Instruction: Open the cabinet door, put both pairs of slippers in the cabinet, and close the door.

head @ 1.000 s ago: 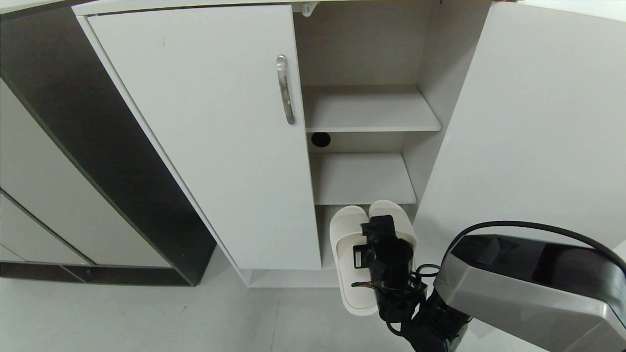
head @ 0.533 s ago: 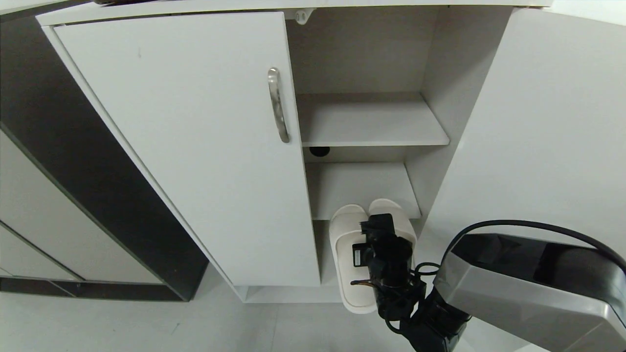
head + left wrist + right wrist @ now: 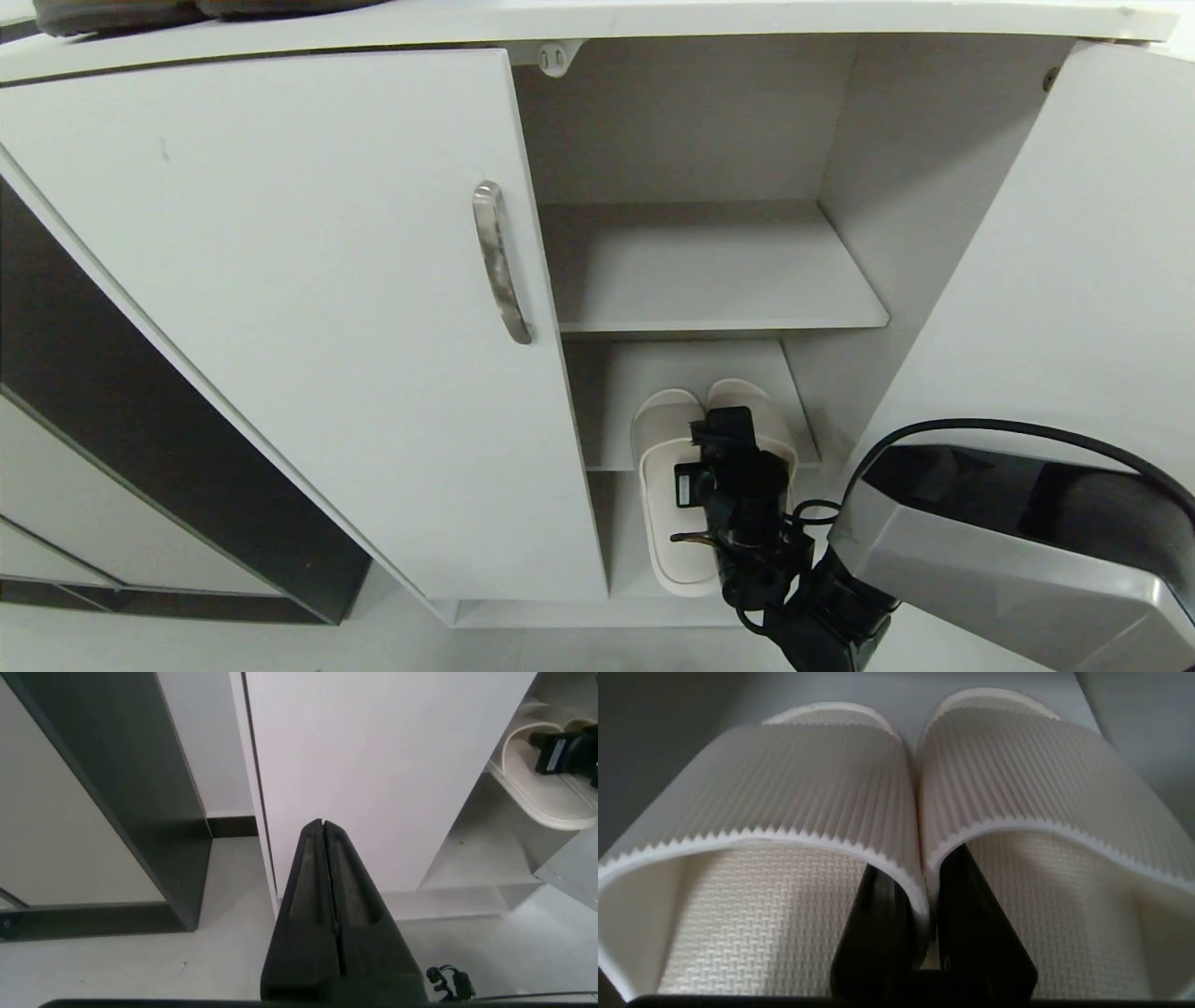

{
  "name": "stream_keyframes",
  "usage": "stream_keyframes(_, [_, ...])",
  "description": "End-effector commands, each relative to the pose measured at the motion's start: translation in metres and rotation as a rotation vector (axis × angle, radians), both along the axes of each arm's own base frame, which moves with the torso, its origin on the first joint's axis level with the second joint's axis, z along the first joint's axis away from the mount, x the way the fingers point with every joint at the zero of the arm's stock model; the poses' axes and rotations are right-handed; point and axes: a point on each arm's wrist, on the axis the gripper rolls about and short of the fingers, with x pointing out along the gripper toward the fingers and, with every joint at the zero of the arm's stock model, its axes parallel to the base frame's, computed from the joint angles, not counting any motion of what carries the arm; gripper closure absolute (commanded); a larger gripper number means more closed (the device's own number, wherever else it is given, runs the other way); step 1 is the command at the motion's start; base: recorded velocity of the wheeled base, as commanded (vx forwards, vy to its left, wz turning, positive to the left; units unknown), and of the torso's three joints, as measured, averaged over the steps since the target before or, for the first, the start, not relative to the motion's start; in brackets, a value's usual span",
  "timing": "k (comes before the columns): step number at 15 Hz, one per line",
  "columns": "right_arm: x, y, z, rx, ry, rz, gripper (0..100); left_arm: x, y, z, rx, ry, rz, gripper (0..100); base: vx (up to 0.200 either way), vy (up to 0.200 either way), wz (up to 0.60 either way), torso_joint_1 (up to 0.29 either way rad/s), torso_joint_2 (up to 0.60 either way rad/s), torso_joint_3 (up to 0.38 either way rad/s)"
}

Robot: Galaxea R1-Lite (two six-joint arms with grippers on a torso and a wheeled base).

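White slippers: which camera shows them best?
Right wrist view: the right gripper clamps the white slippers by adjoining strap edges, close up. Head view shows them partly behind the arm; left wrist view, just an edge.

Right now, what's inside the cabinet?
Two white shelves show in the open half of the cabinet. The right gripper holds white slippers at the opening, low down. The closed door covers the other half, so that side cannot be seen.

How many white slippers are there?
2. One white ribbed rubber slipper and its twin, side by side, pinched by the right end effector at the white cabinet's opening.
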Motion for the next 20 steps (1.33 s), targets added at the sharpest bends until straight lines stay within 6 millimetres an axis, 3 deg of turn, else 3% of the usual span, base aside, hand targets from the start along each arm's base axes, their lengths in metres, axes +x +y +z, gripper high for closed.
stream_keyframes(1, [0.003,0.000,0.003,0.008,-0.009,-0.005,100,0.000,0.000,0.000,0.000,0.002,0.000,100,0.000,0.000,0.00,0.000,0.00,0.000])
stream_keyframes(4, [0.015,0.000,0.008,-0.003,0.001,-0.024,100,0.000,0.000,0.000,0.000,0.002,0.000,100,0.000,0.000,0.00,0.000,0.00,0.000])
stream_keyframes(7, [0.048,0.013,0.029,0.014,-0.013,-0.050,100,0.000,0.000,0.000,-0.002,0.002,0.000,100,0.000,0.000,0.00,0.000,0.00,0.000])
stream_keyframes(13, [0.098,0.017,0.038,0.025,-0.031,-0.103,100,0.000,0.000,0.000,-0.003,0.002,0.003,100,0.000,0.000,0.00,0.000,0.00,0.000])
stream_keyframes(17, [0.112,0.014,0.053,0.030,-0.037,-0.097,100,0.000,0.000,0.000,-0.003,0.002,0.005,100,0.000,0.000,0.00,0.000,0.00,0.000])
stream_keyframes(20, [0.116,0.012,0.046,0.021,-0.026,-0.077,100,0.000,0.000,0.000,-0.003,0.002,0.005,100,0.000,0.000,0.00,0.000,0.00,0.000])
